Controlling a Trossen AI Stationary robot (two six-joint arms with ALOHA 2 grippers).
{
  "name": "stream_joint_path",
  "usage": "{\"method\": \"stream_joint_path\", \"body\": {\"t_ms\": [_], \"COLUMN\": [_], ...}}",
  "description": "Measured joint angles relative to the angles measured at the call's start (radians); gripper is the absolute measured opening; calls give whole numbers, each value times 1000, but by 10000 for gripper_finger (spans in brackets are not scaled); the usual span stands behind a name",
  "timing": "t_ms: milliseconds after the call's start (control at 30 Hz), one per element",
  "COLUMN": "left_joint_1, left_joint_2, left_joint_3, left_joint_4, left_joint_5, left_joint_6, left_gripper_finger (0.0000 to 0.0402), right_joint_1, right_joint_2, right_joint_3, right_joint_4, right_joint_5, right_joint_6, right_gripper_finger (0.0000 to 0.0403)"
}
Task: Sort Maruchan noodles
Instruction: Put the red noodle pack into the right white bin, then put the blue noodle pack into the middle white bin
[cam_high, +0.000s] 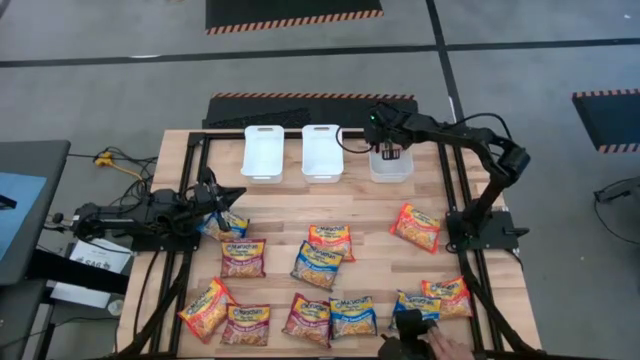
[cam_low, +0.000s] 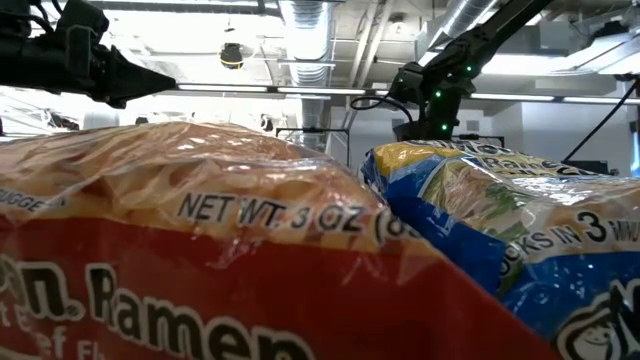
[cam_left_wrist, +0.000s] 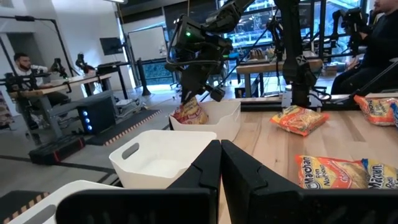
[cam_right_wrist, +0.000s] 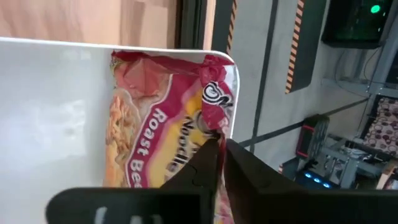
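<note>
Several Maruchan noodle packets (cam_high: 318, 262) in orange, blue-and-yellow and dark red wrappers lie flat on the wooden table; two of them fill the low view (cam_low: 180, 250). Three white bins stand along the far edge. My right gripper (cam_high: 388, 152) is over the rightmost bin (cam_high: 390, 170), shut on a dark red packet (cam_left_wrist: 190, 113) that reaches down into it. My left gripper (cam_high: 228, 197) waits shut above the table's left side, holding nothing. My right gripper pinches the red packet's crimped top edge (cam_right_wrist: 214, 127) between its two fingers, coming slanting down from above. The packet hangs upright below the fingers, inside the bin (cam_right_wrist: 56, 112). Its lower end is behind the bin's wall (cam_left_wrist: 224, 121) and its face lies along the bin's inner side.
The left bin (cam_high: 262, 152) and middle bin (cam_high: 322, 150) hold no packets. A black frame (cam_high: 195, 200) borders the table. At the near edge are a dark device (cam_high: 410, 325) and a person's hand (cam_high: 447, 347). People sit in the room beyond (cam_left_wrist: 25, 65).
</note>
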Motion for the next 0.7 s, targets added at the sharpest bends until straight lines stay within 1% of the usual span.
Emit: {"method": "stream_joint_path", "body": {"t_ms": [200, 300, 433, 500, 700], "left_joint_1": [0, 0, 0, 0, 0], "left_joint_2": [0, 0, 0, 0, 0], "left_joint_3": [0, 0, 0, 0, 0], "left_joint_4": [0, -1, -1, -1, -1], "left_joint_5": [0, 0, 0, 0, -4], "left_joint_6": [-4, -5, 2, 4, 22], "left_gripper_finger": [0, 0, 0, 0, 0], "right_joint_1": [-1, 1, 19, 35, 106], "right_joint_2": [0, 0, -4, -16, -64], "right_joint_3": [0, 0, 0, 0, 0], "right_joint_4": [-2, -2, 1, 6, 43], "right_joint_5": [14, 65, 181, 215, 187], "right_joint_6": [2, 2, 2, 3, 23], "right_gripper_finger": [86, 104, 129, 141, 160]}}
